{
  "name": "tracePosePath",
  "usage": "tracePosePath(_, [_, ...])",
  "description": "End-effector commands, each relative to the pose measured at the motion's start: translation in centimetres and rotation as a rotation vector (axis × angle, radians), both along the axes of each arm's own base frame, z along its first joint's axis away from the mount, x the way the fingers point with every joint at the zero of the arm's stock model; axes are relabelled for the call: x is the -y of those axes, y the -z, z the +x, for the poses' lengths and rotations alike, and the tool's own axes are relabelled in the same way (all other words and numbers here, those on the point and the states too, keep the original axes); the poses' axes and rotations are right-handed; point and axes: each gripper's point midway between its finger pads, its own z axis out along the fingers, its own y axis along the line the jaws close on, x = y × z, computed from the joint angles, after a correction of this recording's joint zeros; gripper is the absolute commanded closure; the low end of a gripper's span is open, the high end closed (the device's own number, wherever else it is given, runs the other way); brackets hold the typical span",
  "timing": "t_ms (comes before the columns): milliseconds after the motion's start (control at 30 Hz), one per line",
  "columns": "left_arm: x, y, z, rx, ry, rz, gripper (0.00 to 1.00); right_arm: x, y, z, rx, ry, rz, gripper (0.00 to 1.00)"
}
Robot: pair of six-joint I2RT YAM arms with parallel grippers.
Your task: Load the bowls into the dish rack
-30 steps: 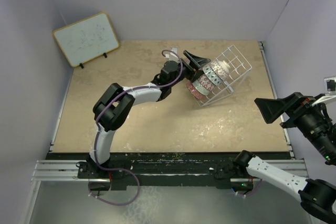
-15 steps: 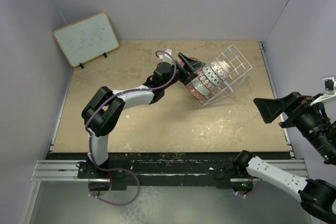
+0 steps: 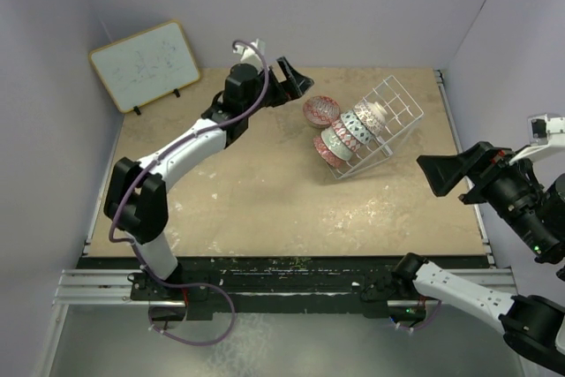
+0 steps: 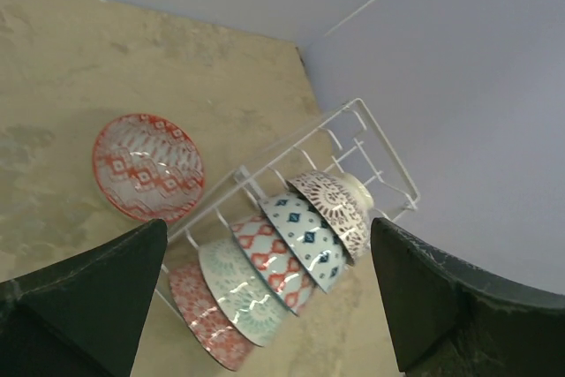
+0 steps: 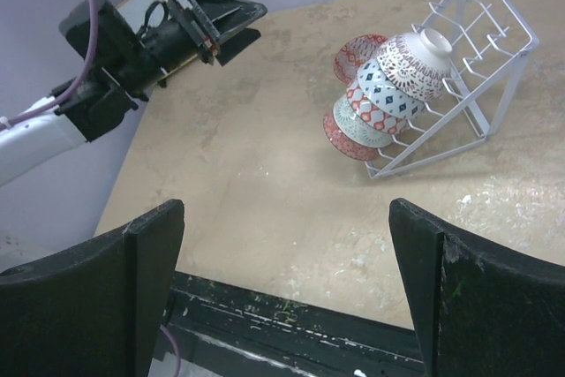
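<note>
The white wire dish rack [image 3: 395,112] stands tilted at the back right of the table. Several bowls [image 3: 346,137] lean in a row in it; the left wrist view shows a red one [image 4: 205,313], a pale green one [image 4: 237,290], a red-lattice one [image 4: 275,258], a blue one [image 4: 309,231] and a grey-brown one [image 4: 335,203]. Another red bowl [image 3: 320,110] sits just outside the rack's left wire edge, also in the left wrist view [image 4: 148,165]. My left gripper [image 3: 291,83] is open and empty, raised left of the rack. My right gripper [image 3: 434,172] is open and empty, far right.
A wood-framed whiteboard [image 3: 146,64] leans on the back left wall. Purple walls close in the table on three sides. The black rail [image 3: 291,293] with the arm bases runs along the near edge.
My left gripper has pulled back from the rack, up and to the left. The red bowl now sits free beside the rack. My right gripper has shifted slightly.
</note>
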Motion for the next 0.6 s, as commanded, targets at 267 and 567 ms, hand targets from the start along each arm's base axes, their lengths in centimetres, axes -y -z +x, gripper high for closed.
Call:
tracePosePath(267, [0.7,12.6,4.8,-0.111,0.094,0.514,0.16,-0.7,-1.6,1.3,0.029,0.013,-0.009,0.0])
tracePosePath(567, [2.6,15.9,7.5,-0.13,0.091,0.44,0.18,0.5,-1.2,1.0,0.019,0.059,-0.013,0.0])
